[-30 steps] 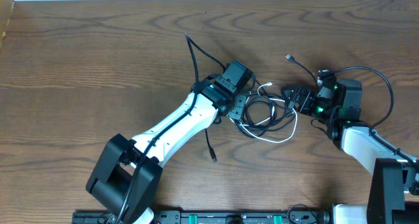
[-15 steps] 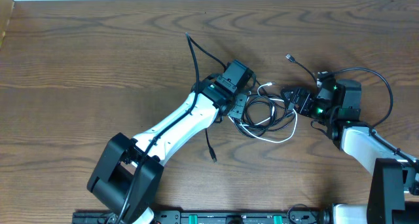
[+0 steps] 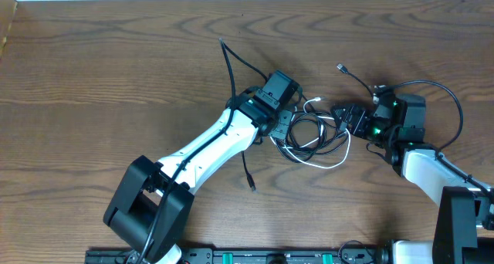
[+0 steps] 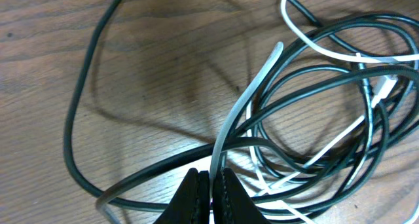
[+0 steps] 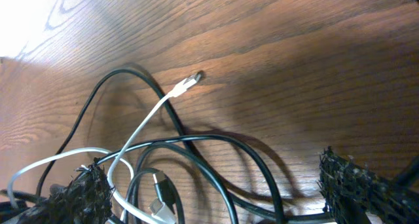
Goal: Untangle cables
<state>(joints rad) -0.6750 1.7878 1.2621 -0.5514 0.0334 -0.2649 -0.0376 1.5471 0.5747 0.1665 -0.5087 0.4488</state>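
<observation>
Left hand (image 4: 211, 175) tight on a cable (image 4: 242, 99)

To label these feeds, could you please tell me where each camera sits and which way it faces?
Overhead: above the table, looking straight down; left arm and right arm flank the cables.
Left wrist: on the left arm, looking down past the shut left fingers pinching one cable strand.
Right wrist: low over the table, facing the cables between the open right fingers.
Shared: both wrist views show the white cable.
</observation>
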